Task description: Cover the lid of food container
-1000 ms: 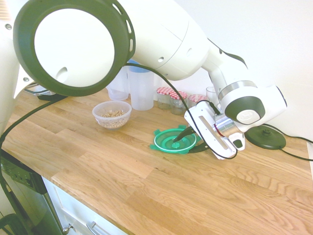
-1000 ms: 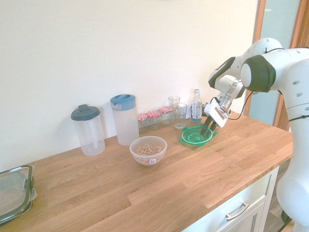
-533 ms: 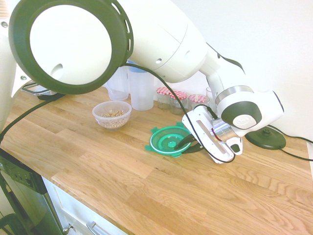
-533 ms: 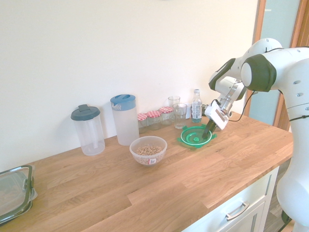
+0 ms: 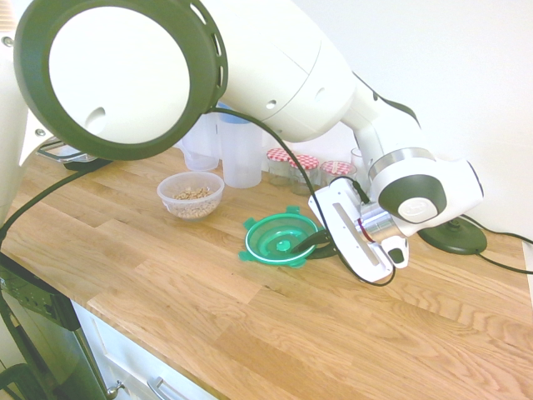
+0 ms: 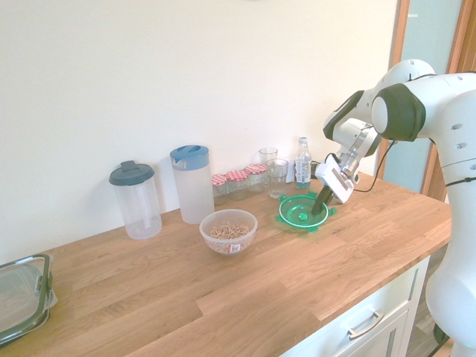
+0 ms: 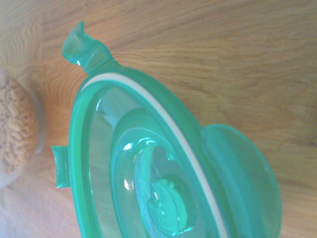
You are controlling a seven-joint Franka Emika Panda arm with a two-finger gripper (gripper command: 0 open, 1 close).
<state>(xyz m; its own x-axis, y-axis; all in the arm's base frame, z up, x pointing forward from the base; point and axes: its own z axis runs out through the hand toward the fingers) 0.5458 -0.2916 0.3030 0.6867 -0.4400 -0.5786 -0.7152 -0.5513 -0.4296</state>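
We see the gripper (image 5: 306, 244) with its fingers pinched tight on the far-right rim of the lid (image 5: 276, 237). The lid is round, green, see-through plastic with little clip tabs, a white ring and a small knob in the middle. It is tipped up a bit on the held side, and we cannot tell if its low edge touches the wooden tabletop (image 5: 250, 325).

The food container (image 5: 191, 195) sits to the left of the lid, well apart from it. It is a small round clear bowl with beige grains inside, and it is open on top. Nothing stands between the bowl and the lid, only bare wood.

Behind them, by the wall, we see a tall clear jug with a blue lid (image 6: 193, 184), a second jug with a dark lid (image 6: 135, 199), three small jars with red checked lids (image 6: 237, 184), drinking glasses (image 6: 276, 177) and a small bottle (image 6: 302, 163). A dark round disc with a cord (image 5: 452, 234) lies to the right of the gripper. At the far left edge sits a clear box with a dark rim (image 6: 22, 297).
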